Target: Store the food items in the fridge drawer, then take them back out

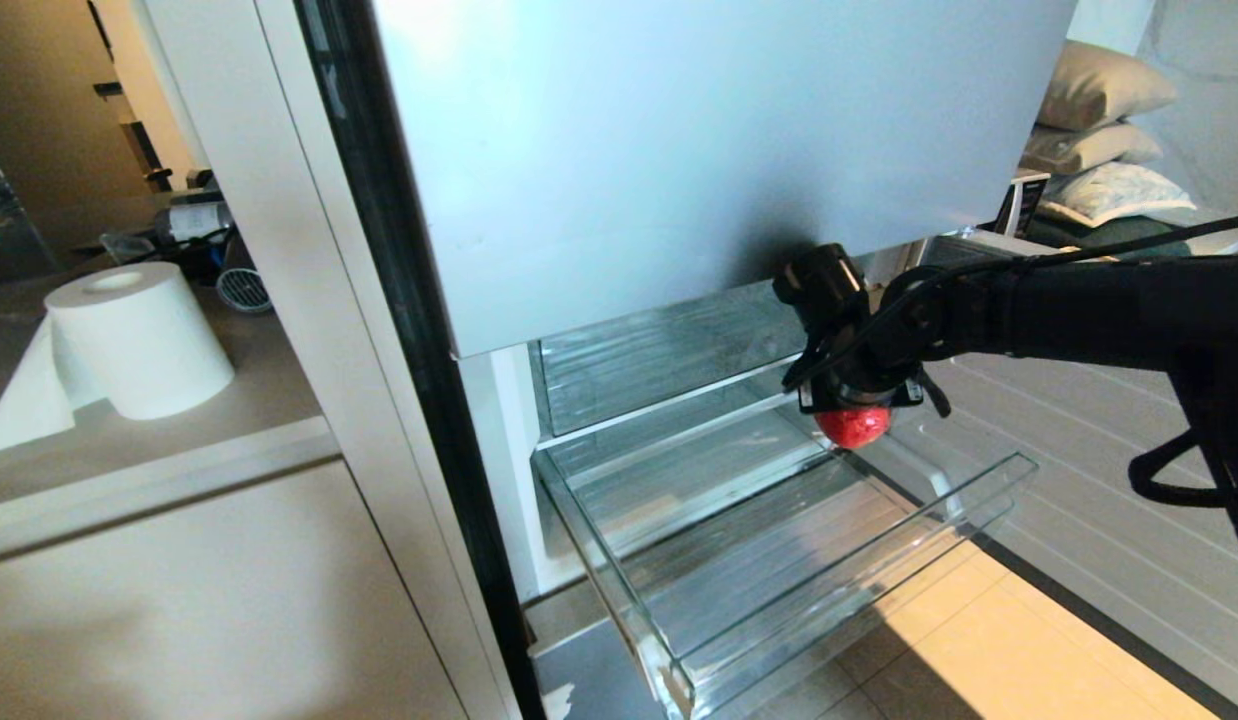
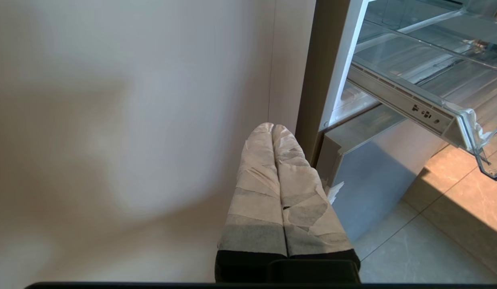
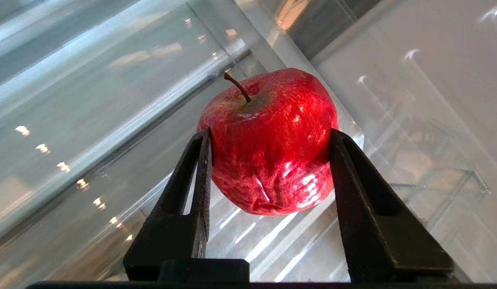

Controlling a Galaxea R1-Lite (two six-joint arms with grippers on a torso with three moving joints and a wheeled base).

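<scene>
A shiny red round fruit (image 1: 854, 425) with a thin dark stem hangs above the back right part of the fridge drawer (image 1: 859, 580). My right gripper (image 1: 857, 412) points down and is shut on the fruit. In the right wrist view the two black fingers press the sides of the fruit (image 3: 268, 140), and my right gripper (image 3: 270, 134) holds it clear of the ribbed floor of the fridge drawer (image 3: 248, 249). The drawer is pulled out and holds nothing. My left gripper (image 2: 272, 127), wrapped in white tape, is shut and parked low beside the cabinet side, left of the fridge drawer (image 2: 457, 120).
The taller clear bin (image 1: 659, 360) sits above and behind the drawer. The grey-blue fridge door panel (image 1: 699, 150) hangs over it. A paper roll (image 1: 139, 340) stands on the counter at left. Tiled floor (image 1: 1029, 640) lies in front of the drawer.
</scene>
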